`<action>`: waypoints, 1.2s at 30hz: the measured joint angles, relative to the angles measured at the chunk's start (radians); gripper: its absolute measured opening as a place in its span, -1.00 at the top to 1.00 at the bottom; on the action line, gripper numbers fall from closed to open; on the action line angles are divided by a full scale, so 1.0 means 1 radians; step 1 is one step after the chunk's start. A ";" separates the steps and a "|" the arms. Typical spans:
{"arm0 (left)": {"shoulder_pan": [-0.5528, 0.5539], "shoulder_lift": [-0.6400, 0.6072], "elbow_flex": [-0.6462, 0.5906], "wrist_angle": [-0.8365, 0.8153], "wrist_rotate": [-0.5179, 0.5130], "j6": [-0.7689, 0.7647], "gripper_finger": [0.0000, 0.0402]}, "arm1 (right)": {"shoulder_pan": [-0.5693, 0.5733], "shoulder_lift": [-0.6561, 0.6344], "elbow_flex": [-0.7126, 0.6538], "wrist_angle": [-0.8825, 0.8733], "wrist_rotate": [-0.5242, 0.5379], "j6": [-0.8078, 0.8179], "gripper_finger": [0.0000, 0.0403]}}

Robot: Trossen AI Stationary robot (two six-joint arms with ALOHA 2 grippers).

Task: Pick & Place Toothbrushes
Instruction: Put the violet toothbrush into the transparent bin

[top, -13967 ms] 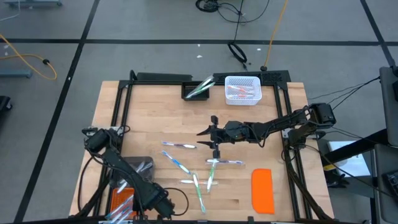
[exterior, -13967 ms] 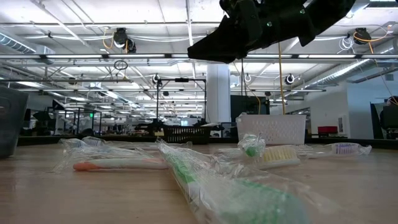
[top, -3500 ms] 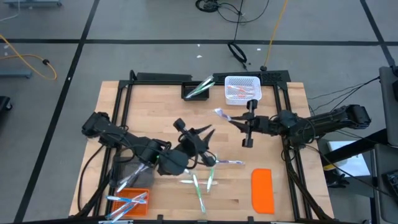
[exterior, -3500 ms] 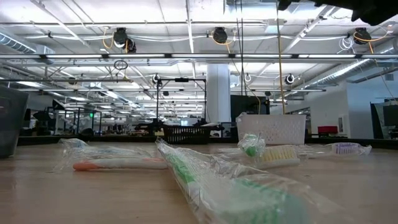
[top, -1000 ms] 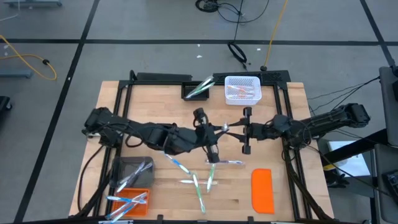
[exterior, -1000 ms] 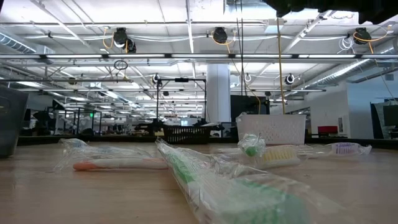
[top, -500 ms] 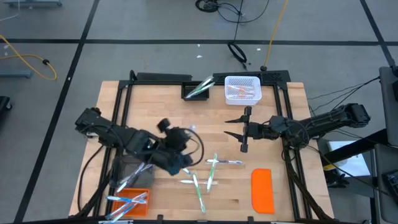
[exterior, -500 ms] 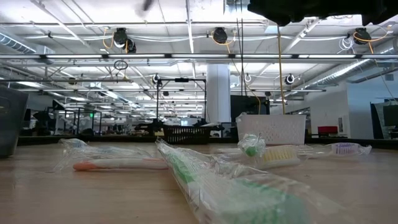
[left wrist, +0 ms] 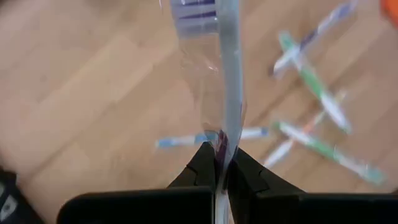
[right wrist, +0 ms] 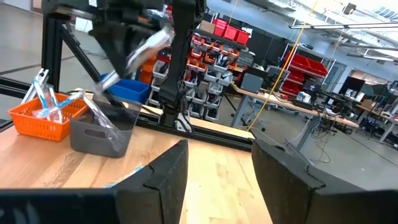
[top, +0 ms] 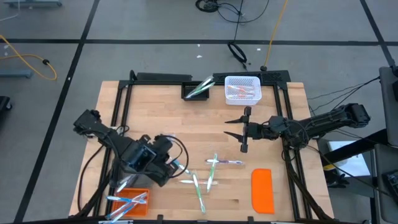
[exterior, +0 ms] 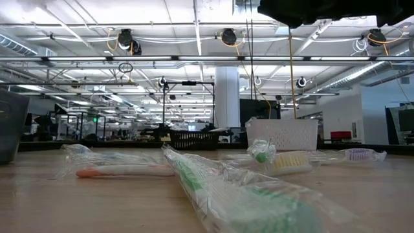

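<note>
Toothbrush [left wrist: 229,74] in clear wrap sticks out from the left claw [left wrist: 222,163], clenched on it.

orange lid [top: 262,190], white basket [top: 242,89], grey bin [right wrist: 102,129]

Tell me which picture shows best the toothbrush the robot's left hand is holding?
The left wrist view: the wrapped toothbrush fills it, pinched in the shut left hand. The high view shows it only as a small pale tip beside that hand. The right wrist view catches it far off and blurred. The low view misses it.
</note>
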 joint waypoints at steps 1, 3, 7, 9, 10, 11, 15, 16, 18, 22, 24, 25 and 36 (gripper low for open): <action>0.002 -0.001 -0.008 -0.003 0.032 -0.001 0.96 | 0.000 0.000 0.000 -0.001 0.000 0.000 0.16; 0.005 -0.001 -0.036 -0.005 0.116 -0.024 0.98 | 0.000 0.000 0.000 0.000 0.000 0.000 0.16; 0.013 -0.001 -0.123 -0.004 0.266 -0.046 0.97 | 0.000 0.000 0.000 -0.001 0.000 0.008 0.16; 0.012 -0.001 -0.174 -0.003 0.349 -0.046 0.97 | 0.000 0.000 0.000 -0.001 0.000 0.008 0.16; 0.013 -0.001 -0.200 -0.004 0.394 -0.047 0.98 | 0.000 0.000 0.000 -0.001 0.000 0.008 0.16; 0.015 -0.001 -0.227 -0.004 0.430 -0.047 0.98 | 0.000 0.000 0.000 -0.001 0.000 0.008 0.16; 0.022 -0.001 -0.330 -0.005 0.575 -0.046 0.96 | 0.000 0.000 0.000 -0.001 0.000 0.008 0.16; 0.022 -0.001 -0.352 -0.004 0.609 -0.032 0.96 | 0.000 0.000 0.000 -0.001 0.000 0.008 0.16; 0.019 -0.001 -0.392 -0.005 0.685 -0.001 0.98 | 0.000 0.000 0.000 -0.001 0.000 0.008 0.16; 0.028 -0.001 -0.471 -0.004 0.786 0.031 0.96 | 0.000 0.000 0.000 -0.001 0.000 0.008 0.16; 0.028 -0.001 -0.508 -0.003 0.822 0.058 0.96 | 0.000 0.000 0.000 -0.002 -0.001 0.008 0.17; 0.028 -0.001 -0.528 -0.004 0.842 0.077 0.97 | 0.000 0.000 0.000 -0.001 -0.001 0.008 0.17; 0.029 -0.001 -0.603 0.019 0.944 0.161 0.94 | 0.000 0.000 0.000 -0.008 -0.001 0.008 0.16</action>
